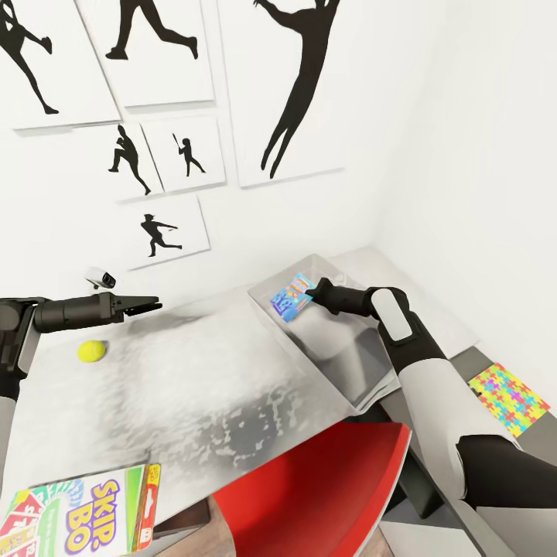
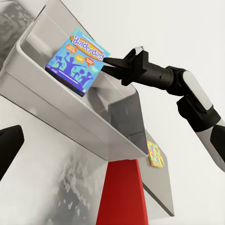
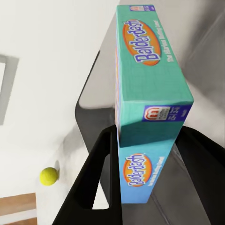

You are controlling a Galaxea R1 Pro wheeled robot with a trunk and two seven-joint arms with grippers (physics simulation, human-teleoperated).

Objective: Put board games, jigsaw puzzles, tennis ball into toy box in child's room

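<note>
The long pale grey tabletop [image 1: 193, 387] looks glossy and mottled. The shallow grey tray-like bin [image 1: 363, 387] seems smooth like brushed metal. The blue printed cardboard game box [image 3: 150, 93] has a satin sheen. The small yellow-green ball [image 1: 92, 351] looks matt; the black gripper [image 2: 107, 63] matt plastic.

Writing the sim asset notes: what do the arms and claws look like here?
Both claws are matte black, with two slim tapering fingers. The right claw sits on a black wrist with a white oval panel, then a white forearm shell and a black elbow joint. The left claw ends a dark grey cylindrical forearm. No cables are visible.
</note>
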